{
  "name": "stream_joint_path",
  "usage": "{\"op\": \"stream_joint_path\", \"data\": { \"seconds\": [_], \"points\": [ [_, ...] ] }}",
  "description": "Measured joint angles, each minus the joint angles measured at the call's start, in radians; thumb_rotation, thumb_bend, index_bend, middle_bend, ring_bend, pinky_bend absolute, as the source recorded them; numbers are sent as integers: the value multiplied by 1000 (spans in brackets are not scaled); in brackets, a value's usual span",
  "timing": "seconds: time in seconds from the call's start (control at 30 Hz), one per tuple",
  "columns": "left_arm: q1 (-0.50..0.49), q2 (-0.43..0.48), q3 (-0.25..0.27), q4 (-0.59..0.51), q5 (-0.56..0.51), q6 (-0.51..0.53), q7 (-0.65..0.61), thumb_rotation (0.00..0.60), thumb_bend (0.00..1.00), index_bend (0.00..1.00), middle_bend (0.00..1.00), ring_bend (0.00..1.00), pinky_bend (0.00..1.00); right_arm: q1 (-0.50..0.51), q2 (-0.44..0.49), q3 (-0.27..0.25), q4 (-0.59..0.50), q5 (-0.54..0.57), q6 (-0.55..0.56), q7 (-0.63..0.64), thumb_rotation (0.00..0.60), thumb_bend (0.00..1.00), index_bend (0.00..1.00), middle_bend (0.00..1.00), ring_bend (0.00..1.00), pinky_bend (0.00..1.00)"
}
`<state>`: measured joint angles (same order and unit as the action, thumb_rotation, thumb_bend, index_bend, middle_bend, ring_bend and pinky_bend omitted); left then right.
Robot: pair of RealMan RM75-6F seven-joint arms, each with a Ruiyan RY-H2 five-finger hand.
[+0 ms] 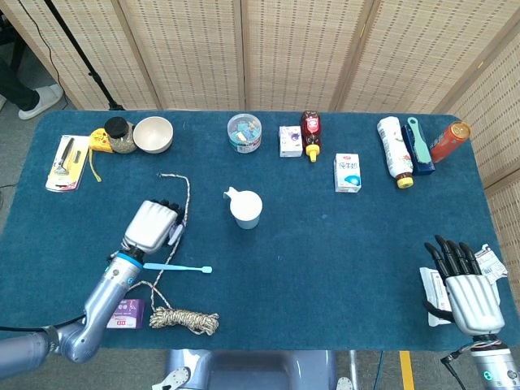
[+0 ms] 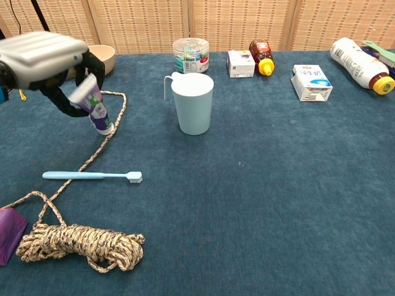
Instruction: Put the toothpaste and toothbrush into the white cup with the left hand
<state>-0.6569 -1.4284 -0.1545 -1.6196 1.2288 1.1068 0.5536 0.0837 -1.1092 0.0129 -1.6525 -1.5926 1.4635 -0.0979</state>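
1. Head view: the left hand [image 1: 151,224] sits left of the white cup [image 1: 245,209], fingers curled around the toothpaste [image 1: 175,234], of which only a sliver shows at the hand's edge.
2. Head view: the toothbrush [image 1: 177,267] lies flat on the table [image 1: 325,260], to the lower left of the cup and apart from it, just below the left hand.
3. Head view: the right hand [image 1: 471,291] hovers far to the lower right of the cup, palm down, fingers loosely spread and holding nothing.
4. Chest view: the left hand [image 2: 44,61] hangs above the table to the left of the cup [image 2: 192,103], gripping the toothpaste [image 2: 94,105], which tilts downward out of the fingers.
5. Chest view: the toothbrush [image 2: 92,176] lies left of and nearer than the cup, crossing a rope [image 2: 77,243] whose coil lies nearer still.
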Motion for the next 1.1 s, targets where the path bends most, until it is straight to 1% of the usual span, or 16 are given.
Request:
{"op": "stream_joint_path", "data": {
  "seconds": [0.13,0.33,0.43,0.53,0.7,0.8,0.93,1.1],
  "points": [
    [25,88,-8,-90,40,39,-61,600,225,641,537,478,588,2,-2,-1,-2,-1,-3,-5,600,0,0,0,0,0],
    [49,196,-30,-216,87,79,-146,600,225,641,537,478,588,4,-5,-4,-3,-2,-7,-12,600,0,0,0,0,0],
    [48,224,-52,-257,103,88,-169,600,225,641,537,478,588,5,-7,-4,-3,-2,-9,-15,600,0,0,0,0,0],
    [33,231,-78,-283,105,86,-183,600,225,641,537,478,588,6,-8,-4,-3,-1,-11,-16,600,0,0,0,0,0],
    [-7,228,-122,-308,67,61,-190,600,224,641,537,477,588,8,-8,-2,-2,3,-14,-16,600,0,0,0,0,0],
    [-42,212,-152,-314,15,36,-185,600,225,641,537,476,587,9,-9,-2,0,8,-17,-15,600,0,0,0,0,0],
    [-114,157,-190,-298,-89,-10,-164,600,225,641,537,471,588,10,-8,1,3,18,-21,-11,600,0,0,0,0,0],
    [-204,56,-212,-247,-211,-44,-100,600,225,641,537,467,588,12,-8,7,11,34,-28,-9,600,0,0,0,0,0]
  ]
}}
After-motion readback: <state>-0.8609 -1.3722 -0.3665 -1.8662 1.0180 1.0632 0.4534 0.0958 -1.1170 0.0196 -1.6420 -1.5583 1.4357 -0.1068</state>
